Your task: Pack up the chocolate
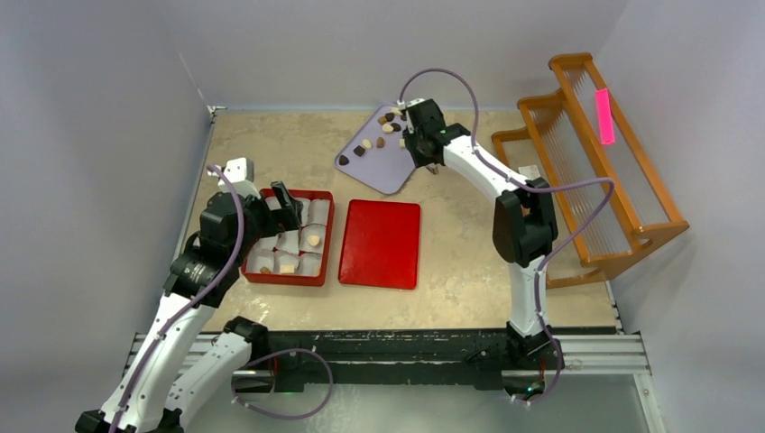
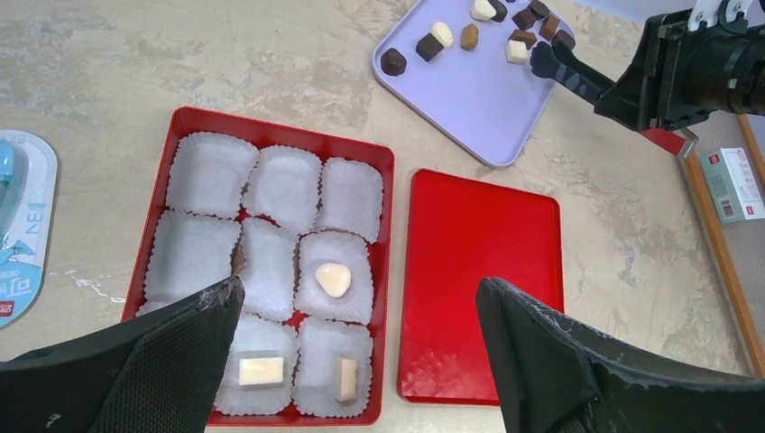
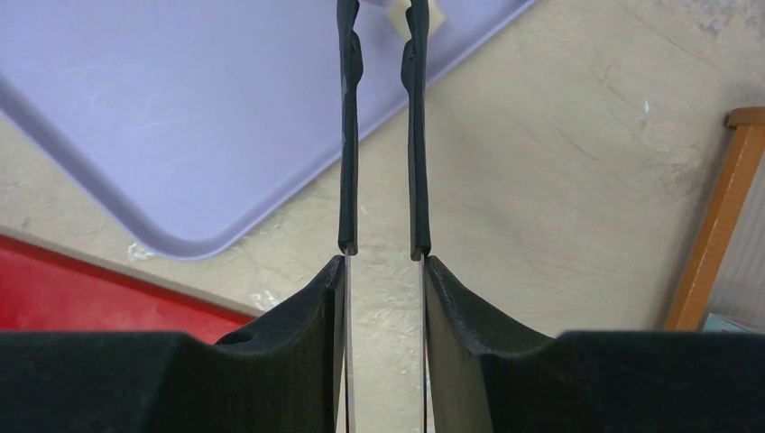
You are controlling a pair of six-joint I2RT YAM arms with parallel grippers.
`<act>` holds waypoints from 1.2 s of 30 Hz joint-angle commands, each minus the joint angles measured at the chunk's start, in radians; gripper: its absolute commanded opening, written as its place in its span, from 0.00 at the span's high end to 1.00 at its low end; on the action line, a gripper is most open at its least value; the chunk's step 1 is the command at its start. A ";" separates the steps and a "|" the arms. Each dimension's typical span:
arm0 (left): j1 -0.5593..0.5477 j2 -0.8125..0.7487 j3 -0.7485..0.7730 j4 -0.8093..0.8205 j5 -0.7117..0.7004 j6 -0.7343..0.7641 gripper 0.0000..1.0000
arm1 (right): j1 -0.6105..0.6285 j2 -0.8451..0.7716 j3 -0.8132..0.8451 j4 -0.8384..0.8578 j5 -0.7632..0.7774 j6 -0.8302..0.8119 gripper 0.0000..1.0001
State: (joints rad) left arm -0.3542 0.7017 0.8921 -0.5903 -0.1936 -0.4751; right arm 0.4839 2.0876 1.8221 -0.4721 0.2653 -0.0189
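Observation:
Several cream and dark brown chocolate pieces point(image 1: 365, 144) lie on a lilac tray point(image 1: 383, 167) at the back; they also show in the left wrist view point(image 2: 433, 38). My right gripper point(image 1: 398, 115) is over the tray's right edge, jaws a narrow gap apart and empty point(image 3: 379, 7), with a cream piece point(image 3: 437, 14) under its tips. My left gripper point(image 2: 356, 287) is wide open and empty above the red box point(image 2: 390, 225) of white paper cups. The box holds a cream heart-like piece point(image 2: 332, 280) and two cream rectangular pieces point(image 2: 262, 370).
The flat red lid point(image 1: 380, 244) lies right of the box. A wooden rack point(image 1: 595, 171) with a pink tag stands at the right wall. A blue-and-white packet point(image 2: 23, 225) lies left of the box. A small carton point(image 2: 731, 180) lies by the rack.

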 commanded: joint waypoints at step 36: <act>0.031 -0.001 0.004 0.020 -0.035 0.020 0.00 | -0.080 0.021 0.088 -0.015 -0.123 -0.019 0.78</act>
State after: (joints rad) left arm -0.3336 0.7090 0.8917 -0.5930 -0.2165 -0.4744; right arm 0.4026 2.2070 1.9293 -0.5102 0.1608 -0.0460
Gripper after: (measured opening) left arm 0.998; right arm 0.316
